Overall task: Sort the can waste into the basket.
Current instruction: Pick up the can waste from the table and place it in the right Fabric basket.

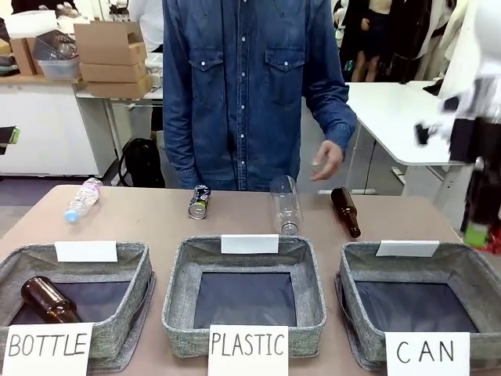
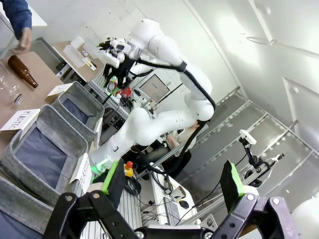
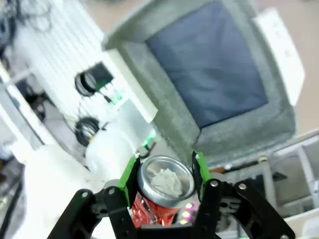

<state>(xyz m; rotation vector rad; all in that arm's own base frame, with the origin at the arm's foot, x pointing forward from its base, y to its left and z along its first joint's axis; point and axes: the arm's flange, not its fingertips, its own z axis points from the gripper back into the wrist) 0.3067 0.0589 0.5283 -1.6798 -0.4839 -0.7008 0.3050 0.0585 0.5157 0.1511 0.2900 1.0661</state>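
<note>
One red can (image 3: 160, 183) sits clamped in the right gripper (image 3: 164, 169) near the CAN basket (image 3: 172, 119), so it should be brought squarely over the dark inside before release, while the left gripper (image 2: 172, 174) hangs open and the blue can (image 1: 199, 201) lies on the table (image 1: 141, 221).

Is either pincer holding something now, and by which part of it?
The right pincer grips the red can by its sides, near the silver end. The left pincer is open, holding nothing.
</note>
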